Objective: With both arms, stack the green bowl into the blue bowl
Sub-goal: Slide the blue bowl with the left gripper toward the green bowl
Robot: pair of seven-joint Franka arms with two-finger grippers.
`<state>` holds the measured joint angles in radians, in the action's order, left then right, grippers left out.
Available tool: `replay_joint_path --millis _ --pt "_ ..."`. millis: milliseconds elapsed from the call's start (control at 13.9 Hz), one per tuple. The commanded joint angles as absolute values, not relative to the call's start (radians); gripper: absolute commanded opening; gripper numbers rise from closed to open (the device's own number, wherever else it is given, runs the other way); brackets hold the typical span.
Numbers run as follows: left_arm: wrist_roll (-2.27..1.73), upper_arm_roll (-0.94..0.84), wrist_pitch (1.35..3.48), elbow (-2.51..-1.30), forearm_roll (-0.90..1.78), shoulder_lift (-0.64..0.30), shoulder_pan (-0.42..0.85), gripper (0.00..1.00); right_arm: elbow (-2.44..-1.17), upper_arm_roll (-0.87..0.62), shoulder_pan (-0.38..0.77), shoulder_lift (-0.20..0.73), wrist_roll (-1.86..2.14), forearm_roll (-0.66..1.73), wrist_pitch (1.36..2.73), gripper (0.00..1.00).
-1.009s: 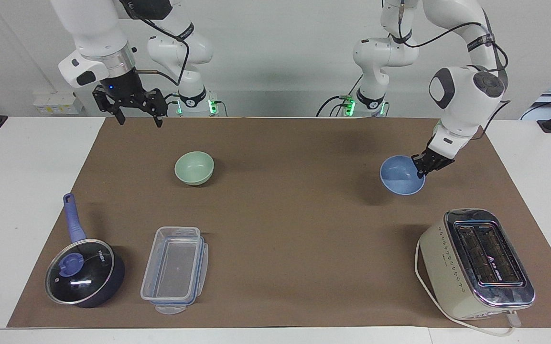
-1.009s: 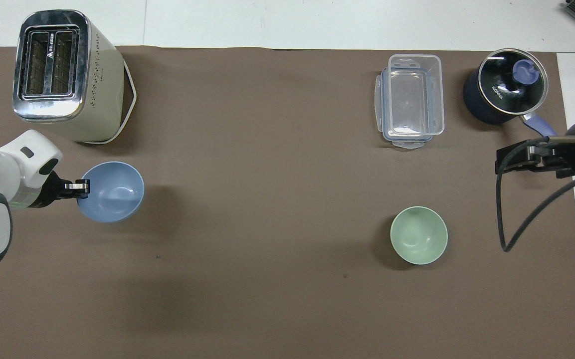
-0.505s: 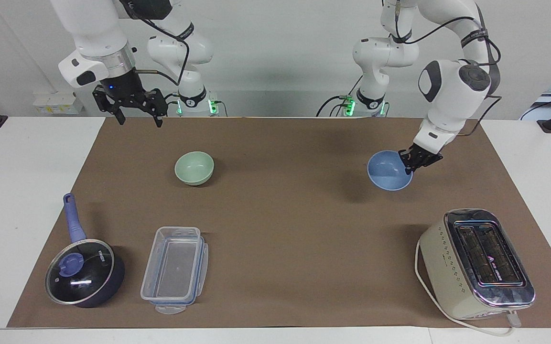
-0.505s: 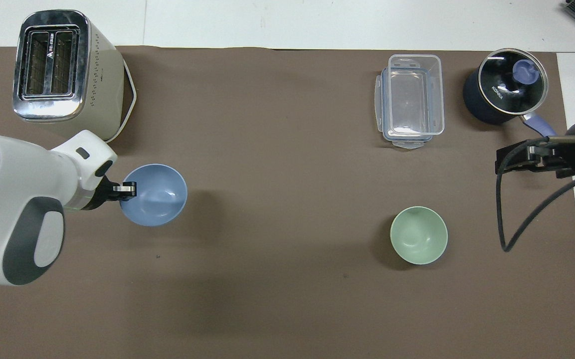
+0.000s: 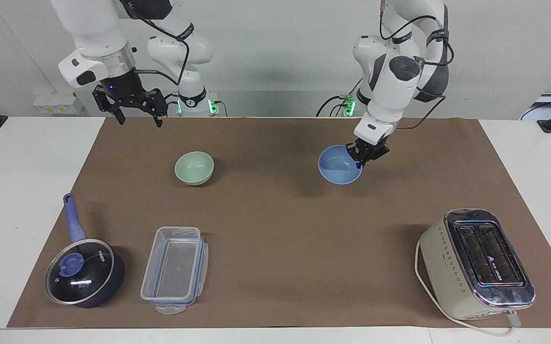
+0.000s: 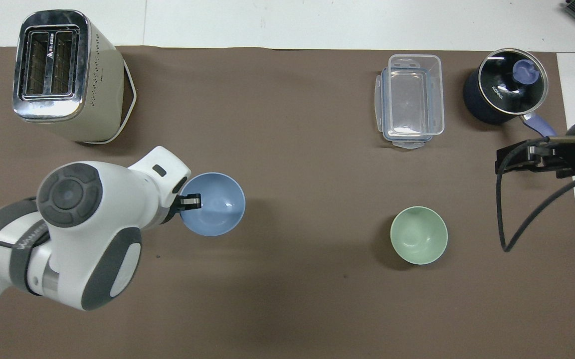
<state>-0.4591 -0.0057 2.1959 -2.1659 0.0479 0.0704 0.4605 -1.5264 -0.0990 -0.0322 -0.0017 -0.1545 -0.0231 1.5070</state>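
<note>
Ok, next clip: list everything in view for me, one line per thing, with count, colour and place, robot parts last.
Smooth round blue bowl: one, periwinkle, held at its rim over the mat's middle.
Smooth round green bowl: one, pale mint, on the mat toward the right arm's end.
Lidded saucepan: one, dark with a blue handle and glass lid, farther from the robots than the green bowl.
Clear plastic container: one, transparent, beside the saucepan.
Two-slot toaster: one, cream and chrome, toward the left arm's end.
Paper mat: one, brown, covering the white table.
Left gripper: black, shut on the blue bowl's rim.
Right gripper: black, open, waiting in the air above the mat's edge.
</note>
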Motion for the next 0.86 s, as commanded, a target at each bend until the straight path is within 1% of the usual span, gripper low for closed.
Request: replay_joint_path --millis 0,288,432,505,577,649,793 --pt "-0.56 0.011 2.333 -2.255 0.058 0.072 0.572 0.0 -1.552 -0.11 -0.046 -0.023 -0.164 -0.014 1.52 1.0" --pt "-0.598 0.011 2.463 -2.328 0.058 0.035 0.673 0.0 -1.552 -0.11 -0.048 -0.023 -0.164 -0.014 1.522 1.0" --pt "-0.603 0.011 2.551 -2.345 0.058 -0.017 0.692 0.0 -1.554 -0.11 -0.049 -0.023 -0.166 -0.014 1.52 1.0" --pt "-0.591 0.011 2.562 -2.344 0.058 -0.026 0.69 0.21 -1.554 -0.11 -0.049 -0.023 -0.167 -0.014 1.522 1.0" --pt "-0.583 0.011 2.562 -2.339 0.058 -0.028 0.689 0.78 -1.554 -0.11 -0.049 -0.025 -0.167 -0.014 1.522 1.0" --pt "-0.586 0.012 2.551 -2.327 0.058 -0.034 0.686 1.0 -1.555 -0.11 -0.049 -0.025 -0.169 -0.014 1.522 1.0" --pt "-0.56 0.015 2.54 -2.292 0.054 -0.049 0.666 1.0 -1.554 -0.11 -0.049 -0.025 -0.169 -0.014 1.52 1.0"
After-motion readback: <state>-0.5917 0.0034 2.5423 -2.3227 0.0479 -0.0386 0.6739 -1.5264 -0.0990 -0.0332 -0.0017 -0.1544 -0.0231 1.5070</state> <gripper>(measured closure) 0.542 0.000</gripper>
